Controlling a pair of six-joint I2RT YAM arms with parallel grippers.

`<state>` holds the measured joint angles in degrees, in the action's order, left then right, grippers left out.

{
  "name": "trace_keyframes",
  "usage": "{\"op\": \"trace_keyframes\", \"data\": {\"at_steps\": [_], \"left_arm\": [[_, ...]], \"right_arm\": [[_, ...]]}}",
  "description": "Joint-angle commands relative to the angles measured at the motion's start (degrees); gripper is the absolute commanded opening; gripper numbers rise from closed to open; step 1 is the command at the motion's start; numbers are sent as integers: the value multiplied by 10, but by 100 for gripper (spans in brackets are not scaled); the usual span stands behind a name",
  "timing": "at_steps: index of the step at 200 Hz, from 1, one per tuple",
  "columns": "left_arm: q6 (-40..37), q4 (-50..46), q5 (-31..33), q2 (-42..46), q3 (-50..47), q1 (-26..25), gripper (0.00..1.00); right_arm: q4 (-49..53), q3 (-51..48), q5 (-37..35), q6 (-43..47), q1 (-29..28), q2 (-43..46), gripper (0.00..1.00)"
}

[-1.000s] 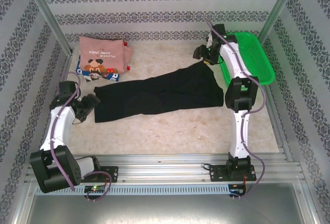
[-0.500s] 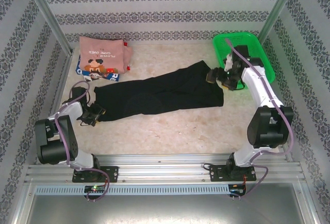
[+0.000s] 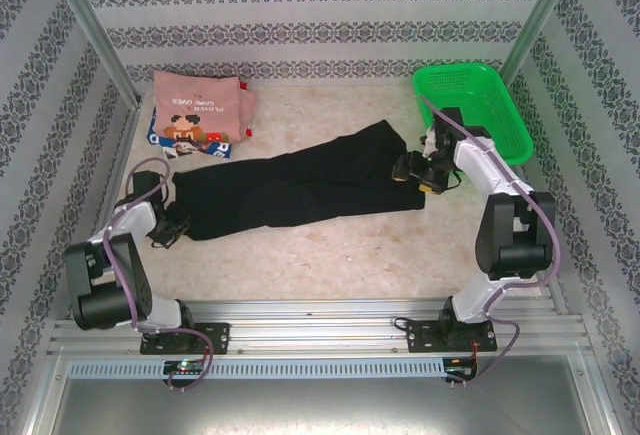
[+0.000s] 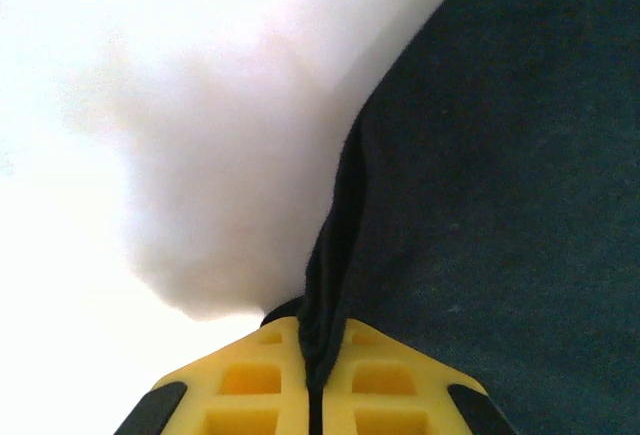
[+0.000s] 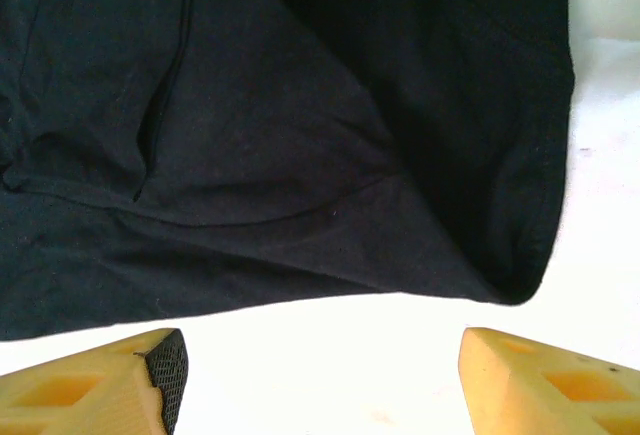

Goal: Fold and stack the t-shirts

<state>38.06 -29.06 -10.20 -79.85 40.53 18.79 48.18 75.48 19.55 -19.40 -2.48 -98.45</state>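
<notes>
Pinching the black t-shirt [image 3: 300, 190] at its left edge with the left gripper [image 4: 310, 350], fingers pressed together on the cloth. Holding the right gripper [image 3: 415, 173] spread at the shirt's right end, near the green basket [image 3: 515, 135]. Lying stretched across the table [image 3: 330, 250], close to the pink t-shirt [image 3: 200, 105] stacked on the blue-and-white t-shirt [image 3: 158, 140] far left.

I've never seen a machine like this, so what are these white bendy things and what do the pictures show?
They are two robot arms with pinching grippers. One picture looks down from above; the other two come from cameras on the wrists. On the table lie a long black t-shirt, a folded pink t-shirt on a blue-and-white t-shirt, and a green basket. The left gripper is shut, pinching the black t-shirt's edge. The right gripper is open at its other end, holding nothing.
</notes>
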Motion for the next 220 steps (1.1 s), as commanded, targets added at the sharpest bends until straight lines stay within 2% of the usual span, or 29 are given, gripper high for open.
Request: {"op": "trace_keyframes", "data": {"at_steps": [1,29,68,83,103,137,184,220], "left_arm": [[-45,-73,38,34,-14,26,6],[-48,-73,39,36,-32,46,9],[-47,-101,37,69,0,49,42],[-42,-108,17,100,21,44,49],[-35,-114,10,131,59,4,56],[-45,-103,31,155,121,-94,62],[-111,-94,65,163,192,-184,64],[-131,-87,81,163,211,-211,64]], "right_arm": [[-19,26,30,-32,-34,-22,72],[-32,61,43,-49,-95,-61,70],[30,158,-13,46,-169,-134,66],[62,189,-49,80,-183,-163,65],[85,222,-58,73,-186,-201,62],[79,238,-50,55,-190,-230,59],[92,267,-54,56,-205,-263,58],[116,298,-64,59,-216,-286,54]]}}
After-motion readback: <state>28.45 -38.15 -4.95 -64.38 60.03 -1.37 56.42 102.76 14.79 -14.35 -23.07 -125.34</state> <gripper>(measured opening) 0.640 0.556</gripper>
